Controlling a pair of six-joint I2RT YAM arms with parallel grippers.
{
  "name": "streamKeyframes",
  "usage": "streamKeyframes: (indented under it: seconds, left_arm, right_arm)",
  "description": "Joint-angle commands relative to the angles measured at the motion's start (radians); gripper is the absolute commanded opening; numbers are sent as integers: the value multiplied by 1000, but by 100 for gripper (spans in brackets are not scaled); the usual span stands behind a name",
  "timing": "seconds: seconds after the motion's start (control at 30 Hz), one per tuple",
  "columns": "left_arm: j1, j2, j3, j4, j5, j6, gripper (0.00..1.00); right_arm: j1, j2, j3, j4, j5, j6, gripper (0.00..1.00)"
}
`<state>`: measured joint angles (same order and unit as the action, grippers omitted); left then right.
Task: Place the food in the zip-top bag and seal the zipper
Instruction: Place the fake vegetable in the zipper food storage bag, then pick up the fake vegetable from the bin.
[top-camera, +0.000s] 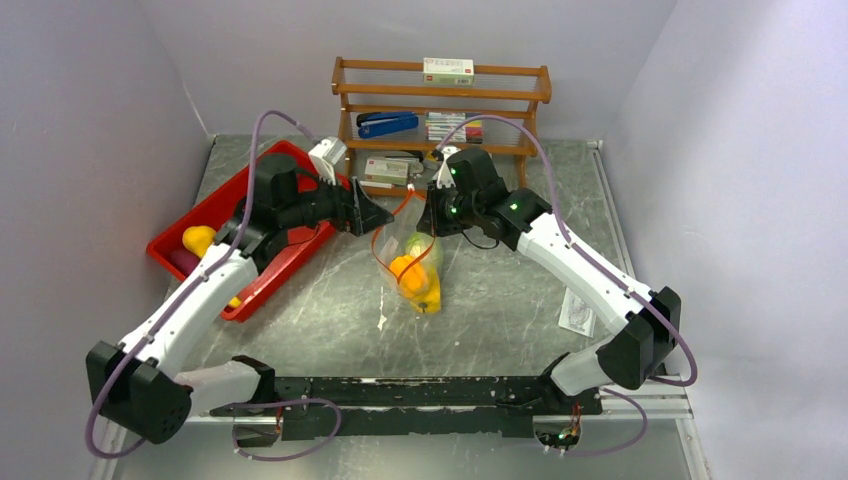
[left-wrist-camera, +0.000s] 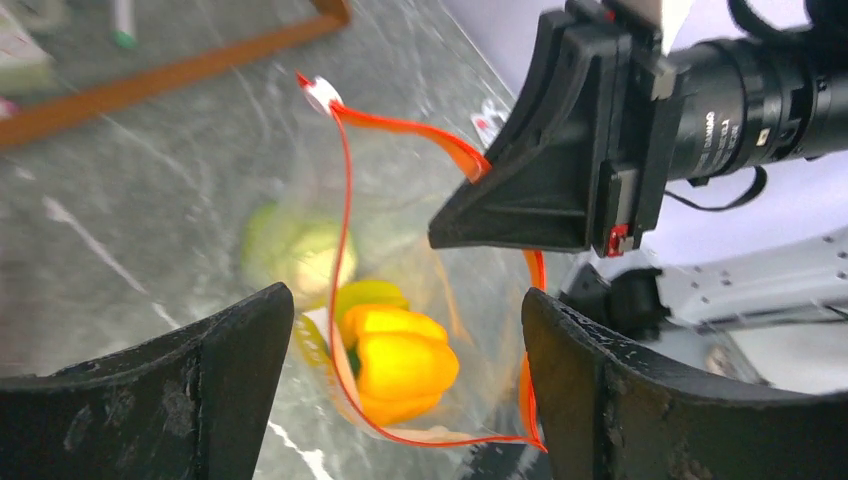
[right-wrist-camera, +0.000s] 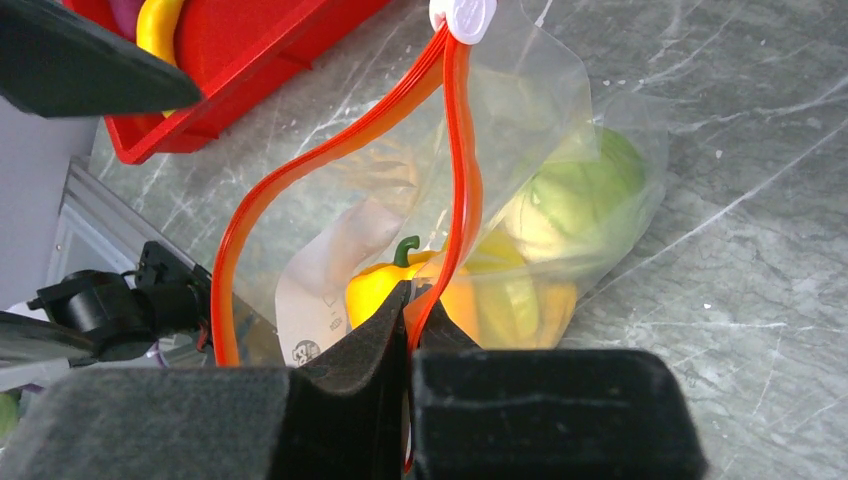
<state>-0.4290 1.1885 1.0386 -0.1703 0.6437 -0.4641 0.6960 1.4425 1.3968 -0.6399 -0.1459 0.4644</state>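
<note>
The clear zip-top bag (top-camera: 412, 268) lies at mid-table with its mouth lifted and open. Inside are a yellow pepper (left-wrist-camera: 400, 365), an orange piece (top-camera: 405, 270) and a green round fruit (right-wrist-camera: 585, 195). The red-orange zipper (right-wrist-camera: 300, 165) loops wide open, with a white slider (right-wrist-camera: 462, 15) at its far end. My right gripper (right-wrist-camera: 410, 300) is shut on one side of the zipper strip and holds it up; it also shows in the top view (top-camera: 432, 215). My left gripper (left-wrist-camera: 405, 310) is open, its fingers spread beside the bag mouth; it also shows in the top view (top-camera: 378, 222).
A red tray (top-camera: 290, 260) at the left holds a yellow fruit (top-camera: 198, 240) and a banana (right-wrist-camera: 160, 25). A wooden rack (top-camera: 440, 95) with a stapler and boxes stands at the back. A paper slip (top-camera: 578, 312) lies at the right. Walls close in on both sides.
</note>
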Motion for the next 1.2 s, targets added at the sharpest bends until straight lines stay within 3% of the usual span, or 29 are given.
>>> streamKeyframes:
  seconds: [0.0,0.13,0.2,0.3,0.43,0.5,0.7,0.9,1.17]
  left_arm:
    - [-7,-82,56,-49,-220,156,84]
    - [-7,-91,99,-88,-404,182,89]
    - [-5,-83,113,-98,-478,169,98]
    - [19,-48,134,-109,-582,139,99]
    - [147,23,161,-109,-475,45,99]
    - [227,31,129,-56,-413,-12,93]
    - [392,86,48,45,-415,-171,78]
    - [528,205,-18,201,-392,-317,76]
    - [552,361,-49,412,-568,-407,76]
  right_arm:
    - [7,-24,15,27,-6,6,0]
    - [7,-34,8,34,-10,4,0]
    - [8,-33,13,28,-10,2,0]
    - [8,-38,18,26,-14,-3,0]
    - [8,-47,13,28,-15,-3,0]
    - [8,-51,8,29,-19,-3,0]
    - [10,-59,-10,46,-30,9,0]
    - [13,-71,-9,46,-28,18,0]
    - [19,-88,-27,55,-25,37,0]
